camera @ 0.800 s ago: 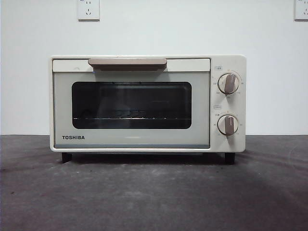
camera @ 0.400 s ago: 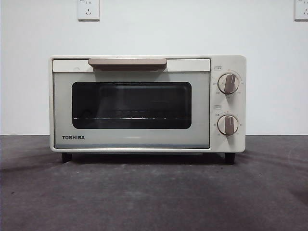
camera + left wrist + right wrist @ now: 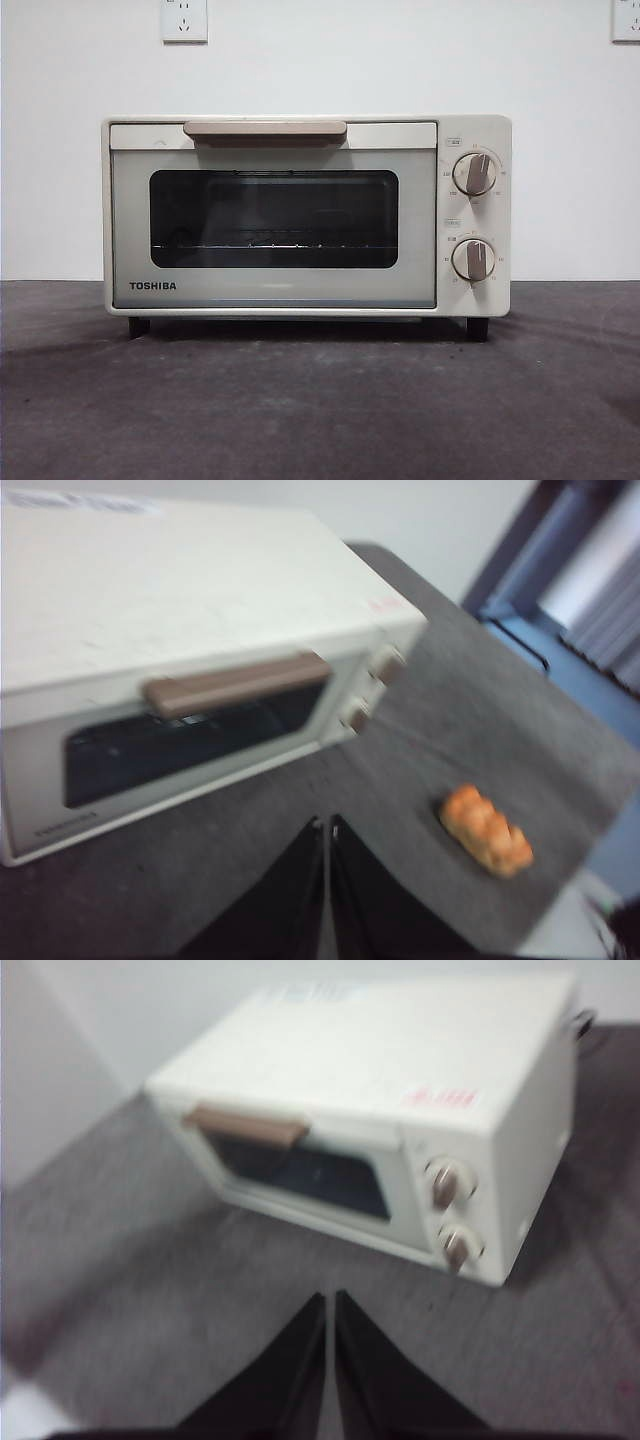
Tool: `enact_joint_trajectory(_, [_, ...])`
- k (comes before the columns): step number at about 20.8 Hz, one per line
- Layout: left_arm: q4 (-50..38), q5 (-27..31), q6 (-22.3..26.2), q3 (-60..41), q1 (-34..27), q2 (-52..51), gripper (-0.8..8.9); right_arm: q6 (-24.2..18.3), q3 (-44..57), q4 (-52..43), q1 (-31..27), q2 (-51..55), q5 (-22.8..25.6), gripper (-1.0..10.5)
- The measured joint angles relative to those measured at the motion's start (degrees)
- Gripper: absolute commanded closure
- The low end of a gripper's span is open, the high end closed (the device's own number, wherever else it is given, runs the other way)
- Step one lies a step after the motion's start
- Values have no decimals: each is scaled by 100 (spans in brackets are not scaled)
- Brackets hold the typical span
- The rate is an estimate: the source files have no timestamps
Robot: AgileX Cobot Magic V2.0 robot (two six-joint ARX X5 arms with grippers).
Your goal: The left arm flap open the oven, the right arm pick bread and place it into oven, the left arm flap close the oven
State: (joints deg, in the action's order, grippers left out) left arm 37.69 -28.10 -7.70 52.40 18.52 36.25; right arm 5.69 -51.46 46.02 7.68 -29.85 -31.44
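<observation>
Oven (image 3: 306, 215) shut on dark table (image 3: 320, 400); white wall (image 3: 400, 60).

A dark grey table (image 3: 320, 400) fills the lower part of the front view. Behind it stands a plain white wall (image 3: 400, 60). Two white power sockets are set high on the wall, one (image 3: 184, 20) left of centre, the other (image 3: 626, 20) cut by the right edge.
</observation>
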Motion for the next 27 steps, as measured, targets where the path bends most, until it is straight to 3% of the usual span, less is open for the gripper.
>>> enact_joint_trajectory(9, [107, -20, 313, 0, 74, -20, 777, -400, 0, 197, 103, -61, 0, 903])
enact_joint_trajectory(12, [17, -20, 337, 2, 74, -20, 707, -402, 0, 199, 103, -61, 0, 734])
enact_joint_trajectory(15, [17, -20, 339, 4, 74, -20, 515, -398, 0, 199, 103, -61, 0, 492])
enact_joint_trajectory(17, [15, -20, 369, 4, 74, -20, 398, -389, 0, 199, 103, -61, 0, 399])
enact_joint_trajectory(20, [-26, -20, 387, 4, 74, -13, 305, -330, 0, 199, 103, -61, 0, 387])
enact_joint_trajectory(27, [-83, -20, 398, 4, 74, 13, 310, -33, -7, 442, 103, -168, 72, 387])
